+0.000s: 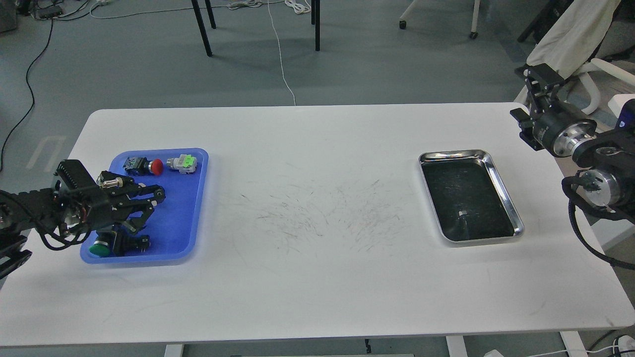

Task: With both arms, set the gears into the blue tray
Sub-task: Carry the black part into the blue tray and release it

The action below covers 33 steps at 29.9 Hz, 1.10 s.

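- White table [317, 277], scuffed with fine dark scratches at centre; grey floor beyond with dark furniture legs [201, 27], cables and a white cord [280, 49] trailing to the far table edge.
- Left gripper [151, 203] over the left half of the blue tray [186, 218], fingers nearly closed; whether anything small is between them cannot be told. Arm enters from the left edge, low over the table.
- Blue tray sits at the table's left side. Inside: a green-capped pushbutton [101, 248] in the near left corner, partly under the gripper; a red-capped pushbutton [144, 166] and a silver switch with green top [182, 162] along the far rim.
- Gears: cannot make them out in the tray; too small or hidden beneath the arm.
- Steel tray [501, 198] with dark bottom, well apart at the right side; a tiny pale speck on its floor.
- Right gripper [538, 79] off the table's far right corner, raised, dark; fingers wide open.
- Cream cloth [570, 34] draped over a chair behind it.
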Motion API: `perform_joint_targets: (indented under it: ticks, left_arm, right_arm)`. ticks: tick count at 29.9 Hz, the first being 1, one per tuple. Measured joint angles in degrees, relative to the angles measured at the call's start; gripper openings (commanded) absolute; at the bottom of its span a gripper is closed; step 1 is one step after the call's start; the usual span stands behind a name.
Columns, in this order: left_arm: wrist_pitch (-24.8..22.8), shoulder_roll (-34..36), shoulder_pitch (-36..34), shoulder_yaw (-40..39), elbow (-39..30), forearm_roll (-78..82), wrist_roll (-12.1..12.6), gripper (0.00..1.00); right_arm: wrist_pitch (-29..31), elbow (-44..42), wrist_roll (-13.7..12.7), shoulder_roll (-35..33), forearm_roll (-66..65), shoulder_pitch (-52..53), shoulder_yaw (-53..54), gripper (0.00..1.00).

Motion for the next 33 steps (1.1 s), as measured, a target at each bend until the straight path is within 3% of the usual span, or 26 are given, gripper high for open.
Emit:
perform_joint_targets:
  ticks: [18, 27, 29, 33]
  left_arm:
    - [0.7, -1.7, 2.0, 0.2, 3.6, 0.0, 0.0, 0.12]
    - [1.2, -1.5, 3.1, 0.2, 3.8, 0.0, 0.0, 0.24]
    - [1.2, -1.5, 3.3, 0.3, 3.7, 0.0, 0.0, 0.31]
    - [1.2, -1.2, 3.3, 0.3, 3.4, 0.0, 0.0, 0.33]
  right_arm:
    - [0.0, -0.1, 0.0, 0.1, -0.6, 0.0, 0.0, 0.97]
    - [0.0, 0.0, 0.0, 0.1, -0.7, 0.0, 0.0, 0.97]
    - [0.0, 0.0, 0.0, 0.1, -0.7, 0.0, 0.1, 0.97]
    - [0.0, 0.0, 0.1, 0.1, -0.8, 0.0, 0.1, 0.97]
